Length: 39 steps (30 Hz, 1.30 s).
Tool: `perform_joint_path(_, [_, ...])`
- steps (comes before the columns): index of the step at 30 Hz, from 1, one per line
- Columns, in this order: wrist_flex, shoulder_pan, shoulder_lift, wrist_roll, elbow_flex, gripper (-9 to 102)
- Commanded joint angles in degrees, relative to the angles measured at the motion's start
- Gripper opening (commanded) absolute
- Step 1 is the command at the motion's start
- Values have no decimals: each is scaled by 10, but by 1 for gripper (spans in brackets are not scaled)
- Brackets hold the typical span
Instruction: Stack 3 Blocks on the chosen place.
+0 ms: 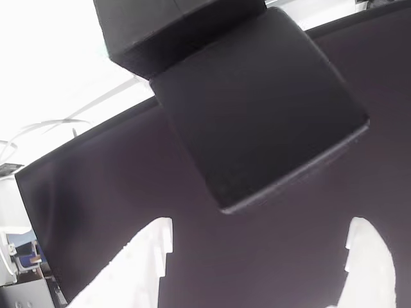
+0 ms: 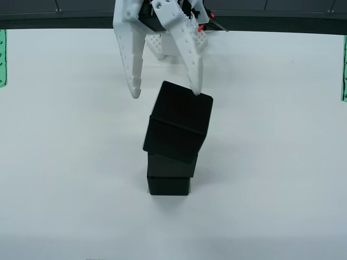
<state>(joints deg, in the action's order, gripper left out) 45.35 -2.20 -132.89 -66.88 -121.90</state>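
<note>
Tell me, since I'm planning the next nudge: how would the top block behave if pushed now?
The top block sits twisted and tilted on the lower blocks, so it would probably tip or slide off. Its matte faces suggest some grip. It looks rigid. The gripper has its jaws open just above its upper corner.

- The tool (image 2: 165, 92) is showing, in the fixed view facing the arm, as two long white plastic fingers (image 2: 130, 59), each one tapering to a rounded tip.
- The finger on the left of that view is carrying a row of small round dimples running along its flat face.
- The finger on the right is showing a curved outer edge and a dimpled face.
- Above the fingers, a black body is sitting behind the white shell, with a small red part and thin dark wires beside it.
- In the view riding on the tool, both fingers (image 1: 138, 266) are appearing bright white, with small stepped notches cut along their inner edges.
</note>
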Motion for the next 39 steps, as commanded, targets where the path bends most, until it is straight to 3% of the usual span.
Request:
perform_joint_path(1, [-24,-9,0,-4,-2,36])
perform_joint_path(20, [-47,-20,-11,-1,-13,36])
perform_joint_path(39, [-11,-3,-7,5,-4,36])
